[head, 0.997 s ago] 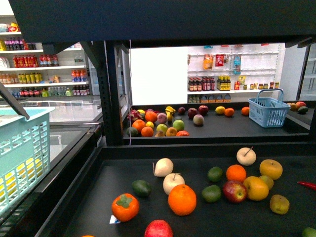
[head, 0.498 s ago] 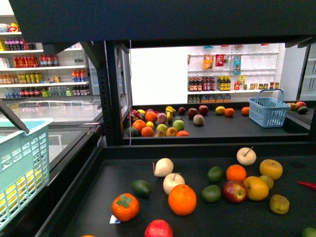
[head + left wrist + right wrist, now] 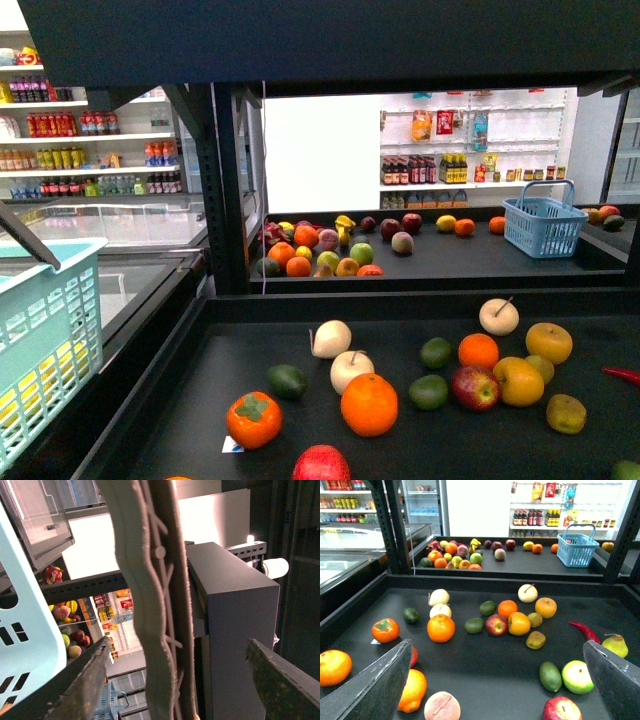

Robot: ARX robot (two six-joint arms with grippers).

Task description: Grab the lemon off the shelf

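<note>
Basket (image 3: 40, 340) at far left has edged down in view, now steady. Fruit on the shelf (image 3: 200, 390) is undisturbed. Likely lemon (image 3: 566, 413): dull yellow, near the tray's right edge. Right gripper (image 3: 495, 650) is wide open and empty. Left gripper (image 3: 177, 641) is also spread, with a strap (image 3: 150, 605) between its fingers. I judge no reach has begun.

A large orange (image 3: 369, 404) is sitting near the middle of the shelf (image 3: 500, 440) tray, with a persimmon (image 3: 253, 419) lying just left of it. A red chili (image 3: 622, 375) is lying at the right edge. A blue basket (image 3: 544, 227) is standing toward the far level's right end, while bottles (image 3: 70, 124) are lining white wall shelves (image 3: 90, 138) behind.
</note>
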